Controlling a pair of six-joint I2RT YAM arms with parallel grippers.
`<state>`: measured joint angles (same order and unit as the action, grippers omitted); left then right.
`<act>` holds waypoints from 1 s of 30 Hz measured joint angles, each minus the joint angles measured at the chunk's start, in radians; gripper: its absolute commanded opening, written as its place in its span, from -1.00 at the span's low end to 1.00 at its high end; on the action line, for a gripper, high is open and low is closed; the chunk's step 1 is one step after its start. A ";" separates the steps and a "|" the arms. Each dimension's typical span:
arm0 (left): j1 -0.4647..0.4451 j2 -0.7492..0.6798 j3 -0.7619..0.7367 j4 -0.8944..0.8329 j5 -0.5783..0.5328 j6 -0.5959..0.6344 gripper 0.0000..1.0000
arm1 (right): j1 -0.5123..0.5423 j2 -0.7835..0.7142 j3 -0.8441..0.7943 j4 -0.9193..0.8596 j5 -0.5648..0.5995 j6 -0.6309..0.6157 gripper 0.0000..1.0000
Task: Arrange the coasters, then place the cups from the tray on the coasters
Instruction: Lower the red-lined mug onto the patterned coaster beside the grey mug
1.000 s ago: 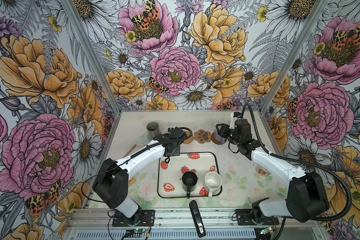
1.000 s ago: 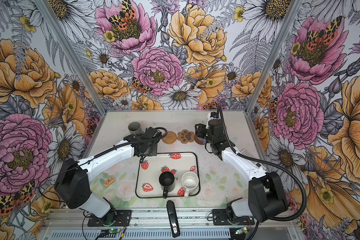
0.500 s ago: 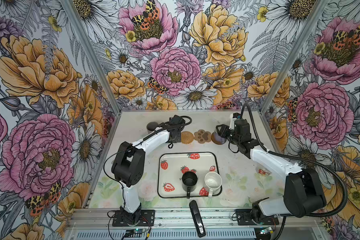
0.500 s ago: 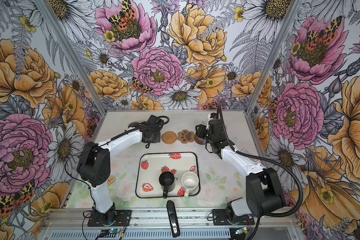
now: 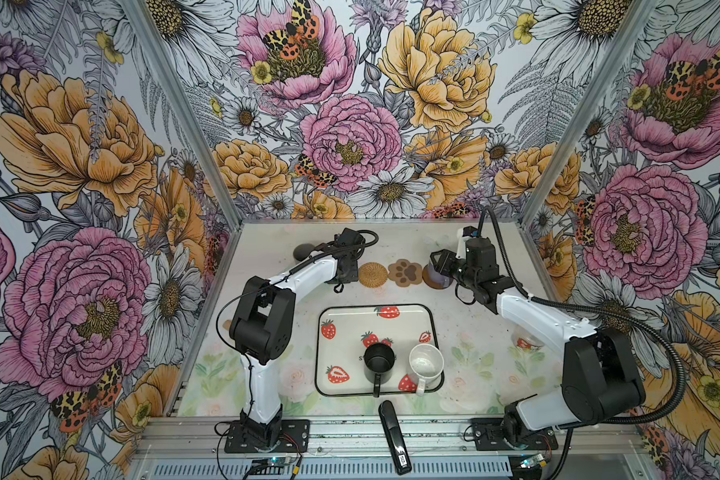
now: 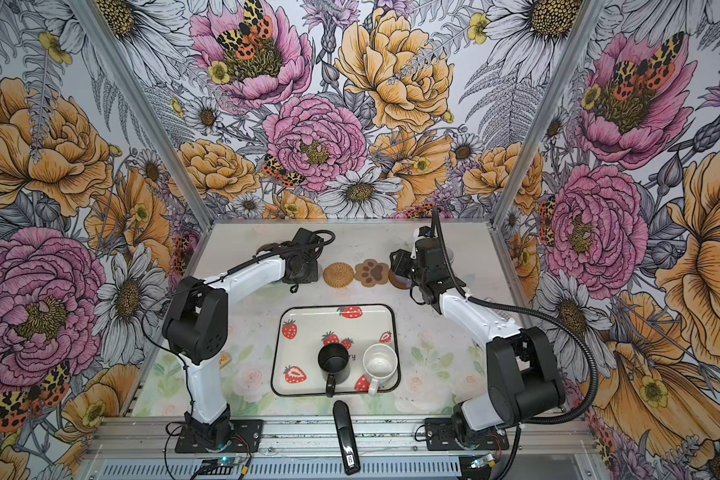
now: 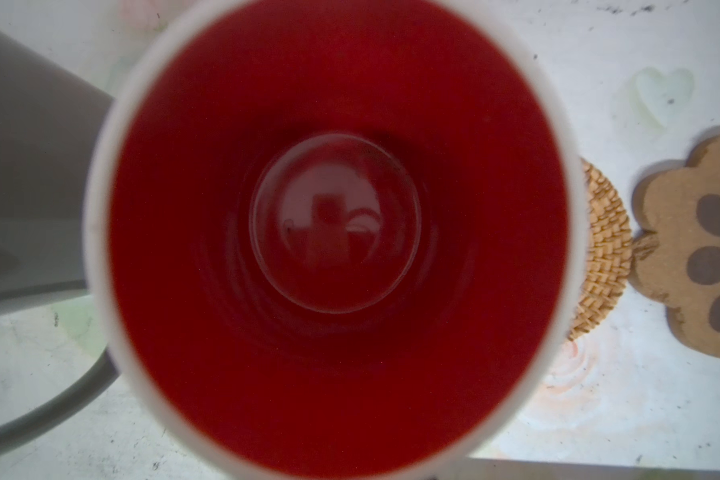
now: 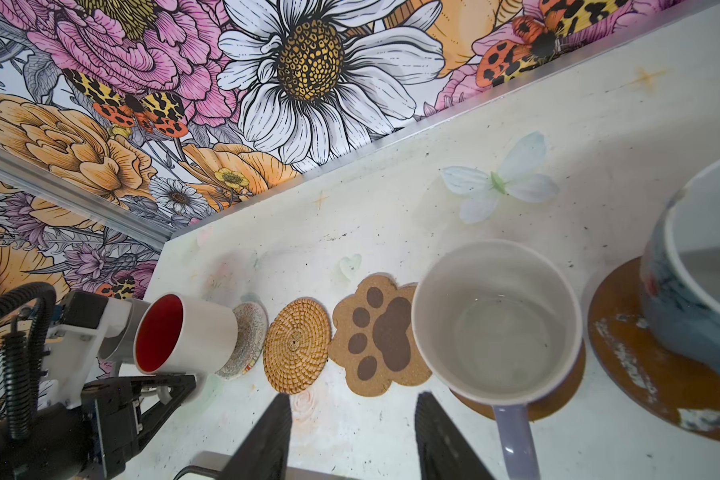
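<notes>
Gripping with left tool [image 8: 171,388] the handle of red-lined mug [image 8: 192,332] just above beaded coaster [image 8: 250,332]; holding right tool [image 8: 352,399] open (empty) just beside lavender mug [image 8: 495,316] on brown disc [image 8: 566,386].

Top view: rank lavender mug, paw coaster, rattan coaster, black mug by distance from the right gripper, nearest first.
1. lavender mug, right at the right gripper
2. paw coaster, next leftward in the row
3. rattan coaster, further left
4. black mug, on the tray, toward the front

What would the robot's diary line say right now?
left gripper: shut on red-inside mug at beaded coaster | right gripper: open beside lavender mug | tray: black mug, white mug
</notes>
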<state>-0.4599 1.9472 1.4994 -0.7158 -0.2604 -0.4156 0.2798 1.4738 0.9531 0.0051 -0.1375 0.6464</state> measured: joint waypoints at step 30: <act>0.025 0.003 -0.047 0.068 0.046 -0.022 -1.00 | 0.000 0.040 0.017 0.000 -0.030 0.000 -0.03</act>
<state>-0.4351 1.9499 1.4525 -0.6483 -0.2146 -0.4377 0.2798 1.5139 0.9699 0.0051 -0.1673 0.6468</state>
